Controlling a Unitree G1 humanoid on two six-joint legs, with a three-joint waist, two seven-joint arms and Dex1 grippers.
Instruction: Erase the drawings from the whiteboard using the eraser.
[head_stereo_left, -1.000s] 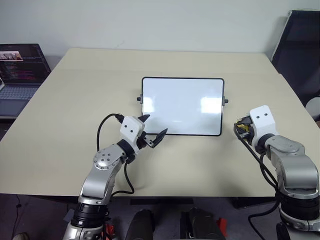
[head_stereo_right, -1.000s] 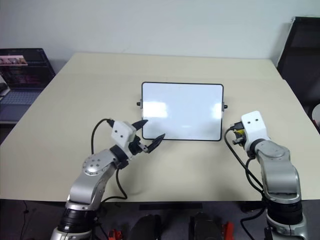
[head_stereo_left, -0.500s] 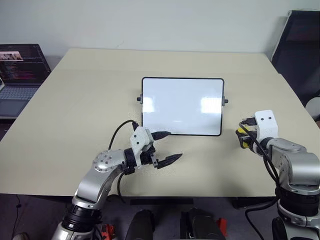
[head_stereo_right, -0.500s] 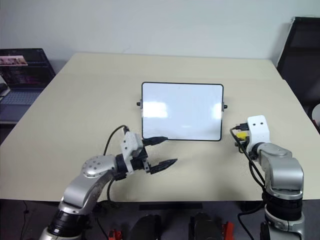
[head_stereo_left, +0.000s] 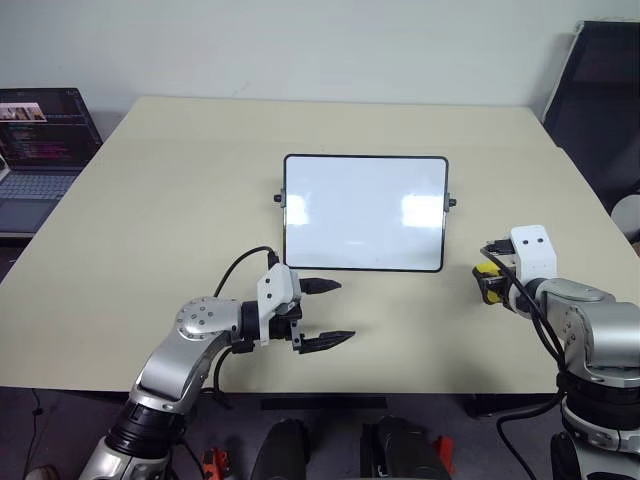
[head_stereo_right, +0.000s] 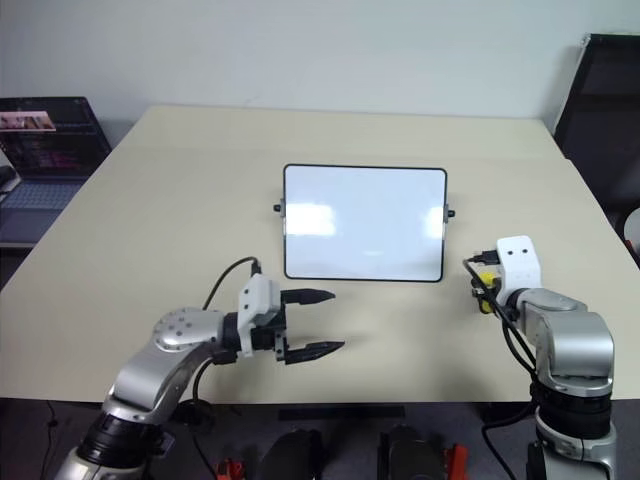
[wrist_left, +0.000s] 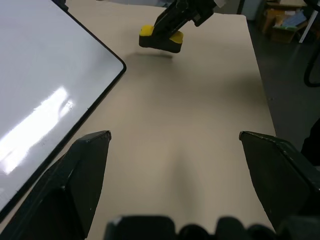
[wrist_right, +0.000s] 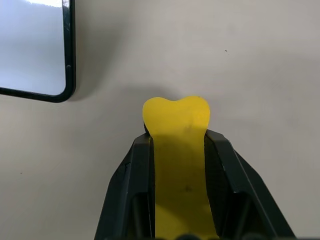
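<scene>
I hold the eraser (wrist_right: 176, 165) in the right pincer (head_stereo_left: 492, 283), whose two black fingers are clamped on its long sides with the yellow end sticking out past the tips; it hangs low over the bench (head_stereo_left: 150, 200), just beside the whiteboard's near right corner and apart from the frame. The whiteboard (head_stereo_left: 365, 212) stands tilted up mid-bench, and from the head views its surface reads blank apart from glare patches; I cannot make out the drawings there, and the left wrist view shows only a faint mark near a reflection, too small to identify. The left pincer (head_stereo_left: 325, 312) is spread wide and holds nothing, pointing sideways across the bench just in front of the whiteboard's near left corner. My judgement: the erasing is either complete or down to a trace, so the step in hand is to lower the eraser and set it down on the bench beside the whiteboard. To do it well, I would bring the eraser down without catching the frame, set its black underside flat on the bench, and open the pincer only once it rests there. The whiteboard is loose on the bench and may slide, so I would keep the empty left pincer off the near frame. A laptop (head_stereo_left: 40, 150) sits at the far left, well apart.
</scene>
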